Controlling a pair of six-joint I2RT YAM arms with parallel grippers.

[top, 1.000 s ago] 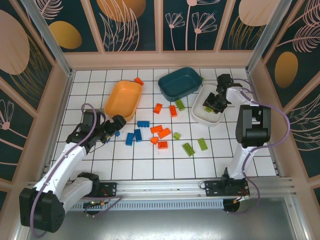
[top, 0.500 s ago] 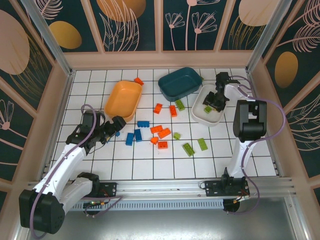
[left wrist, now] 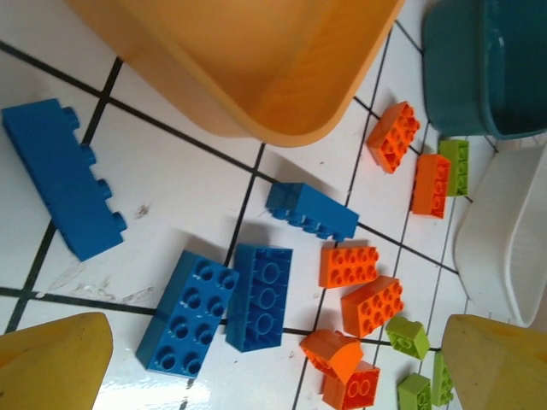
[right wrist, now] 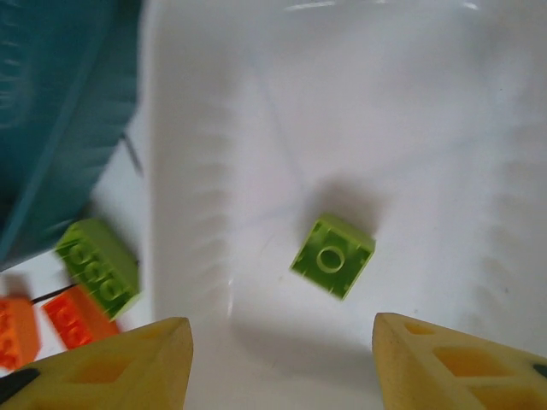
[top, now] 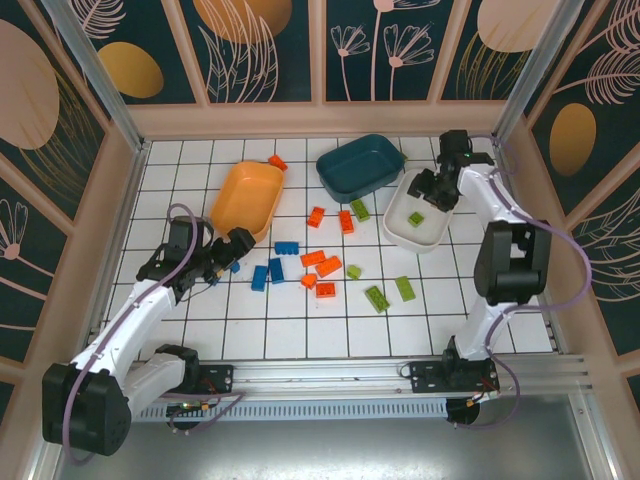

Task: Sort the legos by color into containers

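Note:
My right gripper [top: 436,190] [right wrist: 278,367] hangs open over the far end of the white tray [top: 398,232] [right wrist: 444,102]. A lime green lego [top: 416,219] [right wrist: 332,255] lies loose on the tray floor, underside up, apart from both fingers. Blue legos [top: 275,269] [left wrist: 259,295], orange ones [top: 329,266] [left wrist: 373,305] and green ones [top: 376,298] [left wrist: 407,336] lie scattered on the tiled table. My left gripper [top: 225,255] [left wrist: 273,376] is wide open and holds nothing, just left of the blue legos and in front of the orange tray [top: 246,200] [left wrist: 256,60]. The teal tray [top: 360,165] [left wrist: 487,68] holds nothing.
One orange lego [top: 277,161] sits behind the orange tray. A green lego [top: 359,209] [right wrist: 98,265] lies between the teal and white trays. Wooden walls ring the table, and the white tray stands close to the right wall.
My right gripper has opened and let the green lego drop into the white tray, then drawn back toward the far wall. The left arm has hardly moved.

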